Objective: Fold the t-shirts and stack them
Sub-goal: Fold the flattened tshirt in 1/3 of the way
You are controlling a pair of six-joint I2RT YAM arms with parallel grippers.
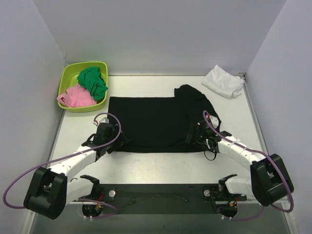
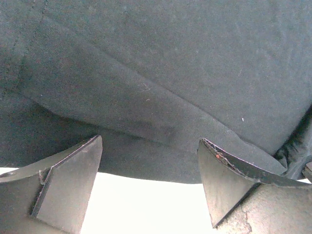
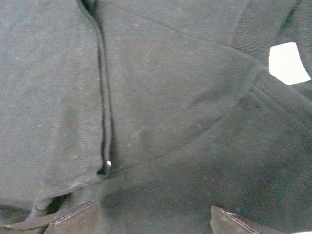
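Note:
The black t-shirt (image 1: 156, 122) lies spread flat in the middle of the table, its right side bunched and folded over. My left gripper (image 1: 115, 139) hovers at the shirt's near-left corner, open. In the left wrist view the hem of the black t-shirt (image 2: 161, 97) runs between the wide-apart fingers of the left gripper (image 2: 150, 140), with white table below it. My right gripper (image 1: 196, 134) is open over the near-right part. Black cloth (image 3: 161, 112) fills the right wrist view above the right gripper (image 3: 153, 207), and a white neck label (image 3: 287, 63) shows there. The white t-shirt (image 1: 223, 81) lies crumpled at the back right.
A lime-green tub (image 1: 68, 78) at the back left holds a green cloth (image 1: 93, 82) and a pink cloth (image 1: 75, 97). White walls close in the table on three sides. Bare table (image 1: 161, 163) runs between the shirt's near hem and the arm bases.

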